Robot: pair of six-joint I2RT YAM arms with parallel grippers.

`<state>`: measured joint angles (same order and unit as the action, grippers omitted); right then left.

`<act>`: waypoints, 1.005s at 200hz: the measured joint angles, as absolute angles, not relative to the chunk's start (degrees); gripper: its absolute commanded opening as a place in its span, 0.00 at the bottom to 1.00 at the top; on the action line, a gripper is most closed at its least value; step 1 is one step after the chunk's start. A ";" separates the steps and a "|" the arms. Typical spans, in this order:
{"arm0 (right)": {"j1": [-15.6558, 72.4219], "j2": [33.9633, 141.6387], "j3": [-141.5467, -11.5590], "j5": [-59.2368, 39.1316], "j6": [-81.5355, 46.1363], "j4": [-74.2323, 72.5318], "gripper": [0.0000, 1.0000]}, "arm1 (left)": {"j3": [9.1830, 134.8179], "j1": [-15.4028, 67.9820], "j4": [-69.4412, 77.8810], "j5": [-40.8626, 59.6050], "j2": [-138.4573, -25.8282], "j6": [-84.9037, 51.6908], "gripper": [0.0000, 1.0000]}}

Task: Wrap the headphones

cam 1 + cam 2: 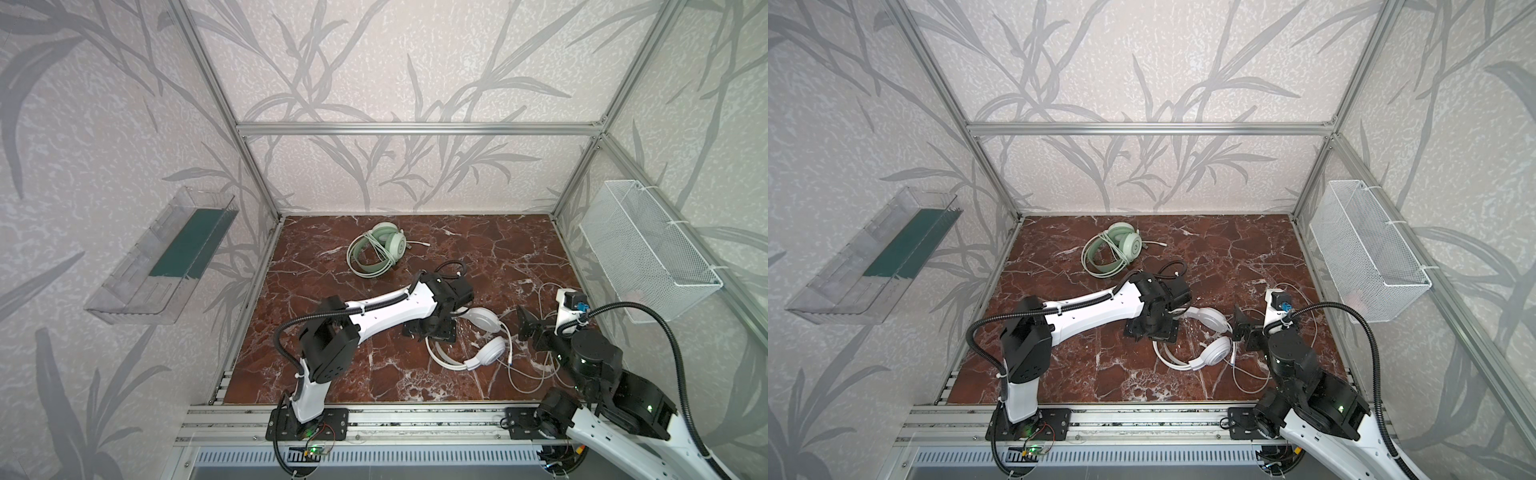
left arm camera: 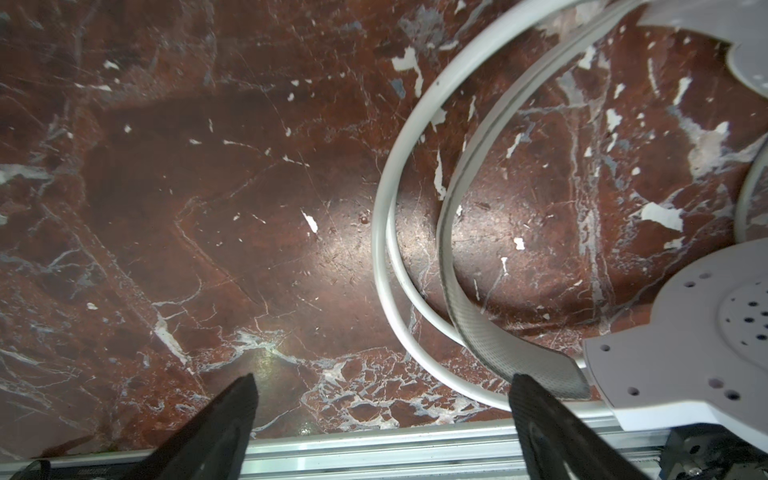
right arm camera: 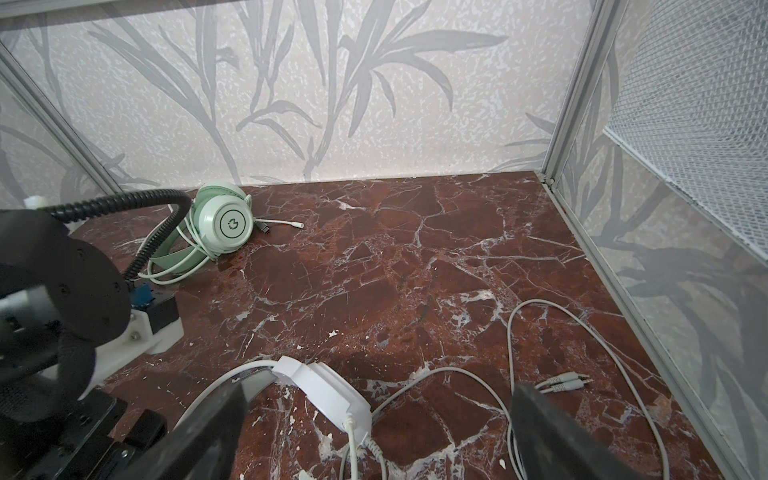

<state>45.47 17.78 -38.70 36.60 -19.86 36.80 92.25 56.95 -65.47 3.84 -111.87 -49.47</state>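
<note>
Left wrist view: left gripper (image 2: 382, 378) has its black fingers spread wide with nothing clamped. One fingertip overlaps the grey mesh strap of the white over-ear headset (image 2: 665, 353), but I cannot tell whether they touch. Only this view shows the perforated inner face of the ear cup.

Right wrist view: right gripper (image 3: 380, 388) is also spread wide and empty, above a white cup and its thin pale cable (image 3: 510, 345). Only this view shows the twin jack plugs (image 3: 557, 384), lying on the desk (image 1: 457, 257) near its right edge. It also shows the round logo on a cup of the mint-green over-ear headset (image 3: 224, 224). That headset's cable is wound around it, with its plug end (image 3: 286, 224) loose just beside.

In both top views the white headset lies in the front right part of the desk, between the two arms. Its cable trails in loose loops toward the right edge. The mint-green headset sits near the back edge, left of the middle, well apart from both grippers.

Surface: red-brown marble pattern with white veins.

Room:
- aluminium frame (image 1: 415, 128)
- leaf-patterned wallpaper (image 1: 415, 62)
- clear plastic tray (image 1: 137, 291) on the left wall
- white wire-mesh basket (image 1: 648, 253) on the right wall
</note>
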 measured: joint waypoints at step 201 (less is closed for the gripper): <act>45.47 16.25 -38.35 35.46 -19.35 36.21 0.99 | 93.93 51.57 -62.76 12.34 -124.55 -44.23 0.70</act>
